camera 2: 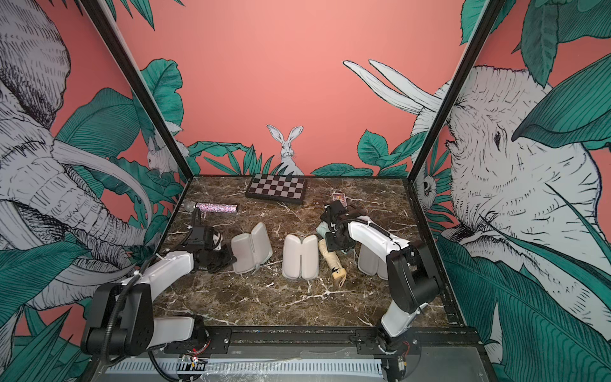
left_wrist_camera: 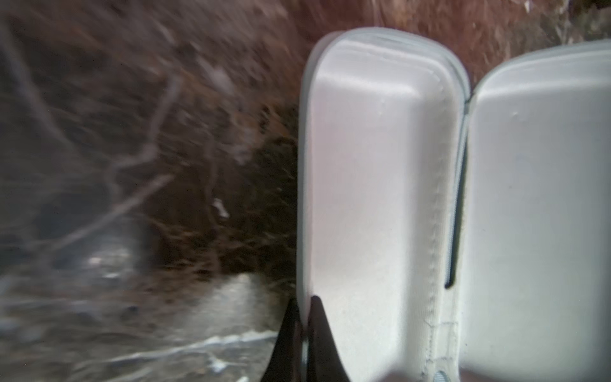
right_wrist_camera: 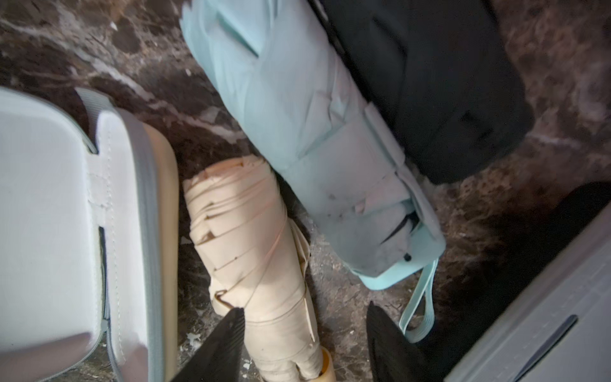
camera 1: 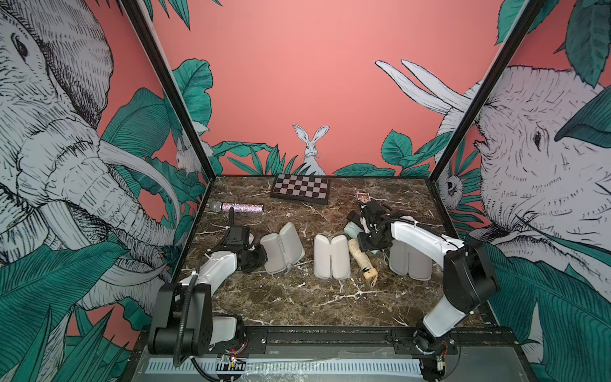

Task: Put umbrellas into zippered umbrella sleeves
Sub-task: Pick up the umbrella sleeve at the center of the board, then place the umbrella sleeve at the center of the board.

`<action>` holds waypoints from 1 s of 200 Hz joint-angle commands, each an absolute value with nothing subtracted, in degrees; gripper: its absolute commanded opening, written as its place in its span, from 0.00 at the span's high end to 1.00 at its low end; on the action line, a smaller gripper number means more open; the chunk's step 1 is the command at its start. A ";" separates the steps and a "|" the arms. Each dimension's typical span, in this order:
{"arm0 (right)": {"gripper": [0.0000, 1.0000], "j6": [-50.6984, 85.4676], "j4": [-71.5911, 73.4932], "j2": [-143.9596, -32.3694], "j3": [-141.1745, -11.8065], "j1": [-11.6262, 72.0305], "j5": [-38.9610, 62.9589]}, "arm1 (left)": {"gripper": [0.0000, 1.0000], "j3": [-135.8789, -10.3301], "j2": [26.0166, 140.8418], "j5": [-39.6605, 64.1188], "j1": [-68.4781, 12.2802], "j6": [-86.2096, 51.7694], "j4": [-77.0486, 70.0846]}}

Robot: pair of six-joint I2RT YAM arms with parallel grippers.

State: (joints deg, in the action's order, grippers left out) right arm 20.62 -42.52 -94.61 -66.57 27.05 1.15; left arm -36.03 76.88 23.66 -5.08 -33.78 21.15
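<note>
The left gripper [left_wrist_camera: 304, 297] was clamped on the rim of the opened left sleeve [left_wrist_camera: 373, 182]. The right gripper [right_wrist_camera: 305, 306] was held spread above the cream umbrella [right_wrist_camera: 244, 238], which was laid on the table [right_wrist_camera: 562, 82] between the middle sleeve [right_wrist_camera: 43, 215] and the mint umbrella [right_wrist_camera: 307, 115].

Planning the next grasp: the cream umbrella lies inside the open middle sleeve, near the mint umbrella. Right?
No. The cream umbrella lies on the table beside the open middle sleeve, not inside it, near the mint umbrella. The right wrist view shows it.
</note>
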 commanded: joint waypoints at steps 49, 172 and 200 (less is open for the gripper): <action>0.40 24.89 -40.61 -89.30 -65.91 26.89 -0.02 | 1.00 -39.53 84.68 62.55 -3.33 -50.07 7.62; 0.25 11.34 -42.34 -105.95 -79.96 25.41 -3.64 | 1.00 -44.11 76.62 16.86 -7.67 -28.72 33.35; 0.23 9.90 -43.91 -111.55 -84.60 25.32 -4.08 | 1.00 -41.57 75.44 15.89 -9.60 -29.63 29.81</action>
State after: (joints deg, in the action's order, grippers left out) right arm 12.82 -41.71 -108.27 -80.86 25.45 -3.64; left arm -43.20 77.78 19.88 -8.40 -30.20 31.70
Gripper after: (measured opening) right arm 0.763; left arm 0.051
